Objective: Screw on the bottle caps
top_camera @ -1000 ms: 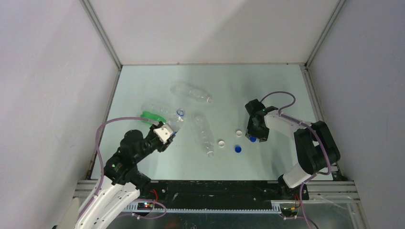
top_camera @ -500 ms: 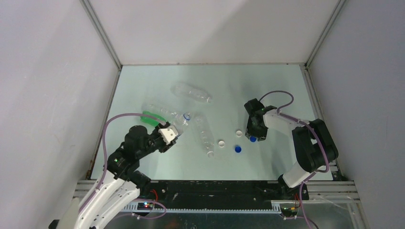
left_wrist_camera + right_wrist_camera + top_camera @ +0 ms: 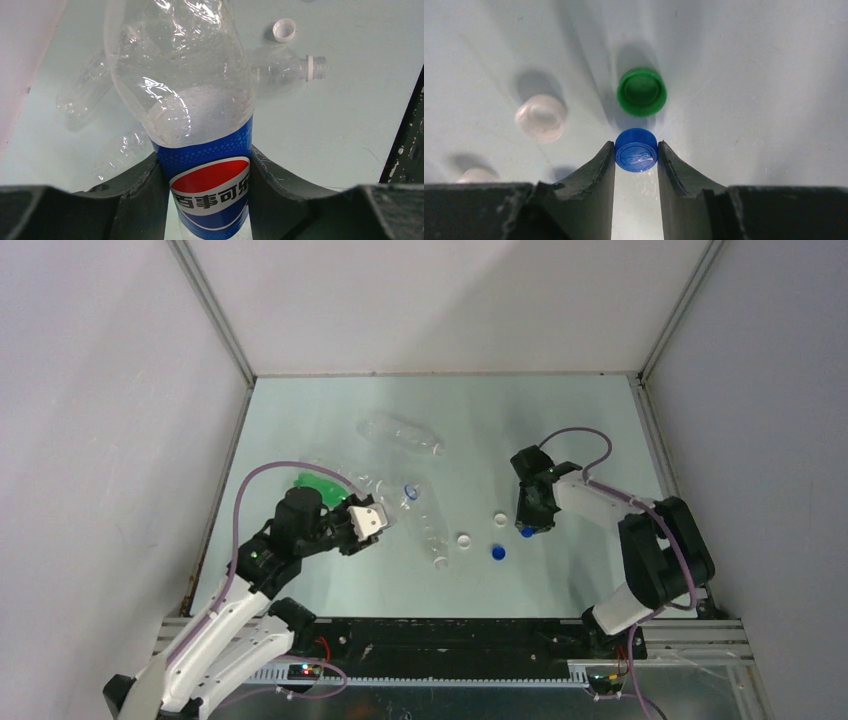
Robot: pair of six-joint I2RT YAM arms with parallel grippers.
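My left claw point(image 3: 366, 523) is pinching the Pepsi bottle point(image 3: 200, 100) at its label, toward the left edge of the bench point(image 3: 480, 410). My right claw point(image 3: 528, 528) pinches a blue cap point(image 3: 636, 150) toward the right edge, the green cap point(image 3: 642, 91) just beyond it.

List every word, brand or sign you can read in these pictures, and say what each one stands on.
"百事可", then a fourth character cut off at the edge: on the label of the Pepsi bottle.
Red-white-blue globe emblem, with those characters across its white band: same label.
Embossed lettering on the blue cap: too blurred to read.
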